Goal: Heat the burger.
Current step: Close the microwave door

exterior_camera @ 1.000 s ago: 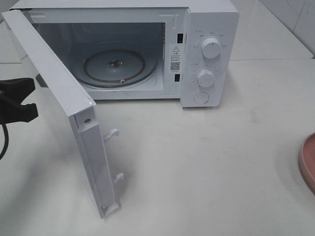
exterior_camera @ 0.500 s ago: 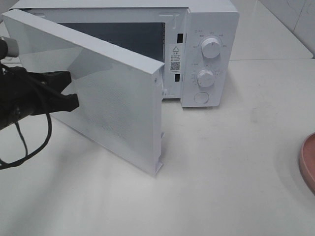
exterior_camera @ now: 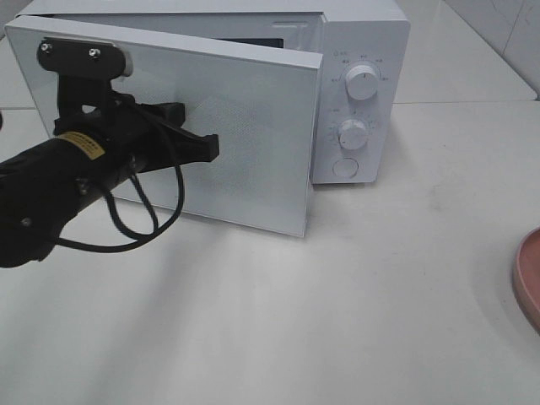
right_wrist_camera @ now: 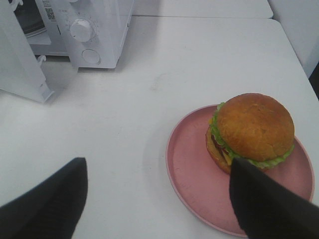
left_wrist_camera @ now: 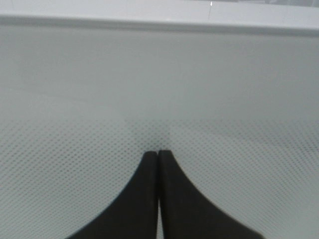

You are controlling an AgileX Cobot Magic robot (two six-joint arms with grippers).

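The burger (right_wrist_camera: 251, 132) has a golden-brown bun with green lettuce and sits on a round pink plate (right_wrist_camera: 194, 174) on the table, right of the microwave. My right gripper (right_wrist_camera: 157, 169) hangs open just in front of the plate and holds nothing. Only the plate's rim (exterior_camera: 527, 278) shows at the right edge of the high view; the burger is out of that view. The white microwave (exterior_camera: 359, 51) stands at the back. Its door (exterior_camera: 253, 143) is nearly closed. My left gripper (exterior_camera: 211, 149) is shut, with its tips (left_wrist_camera: 158, 154) pressed against the door's dotted panel (left_wrist_camera: 159, 74).
Two knobs (exterior_camera: 361, 83) and a round button are on the microwave's right panel. My left arm and its looped cable (exterior_camera: 126, 228) lie across the table's left side. White table top (exterior_camera: 354, 304) spreads in front of the microwave.
The door has swung from wide open to almost closed. My left gripper has moved right and toward the microwave, staying shut against the door. The plate has not moved.
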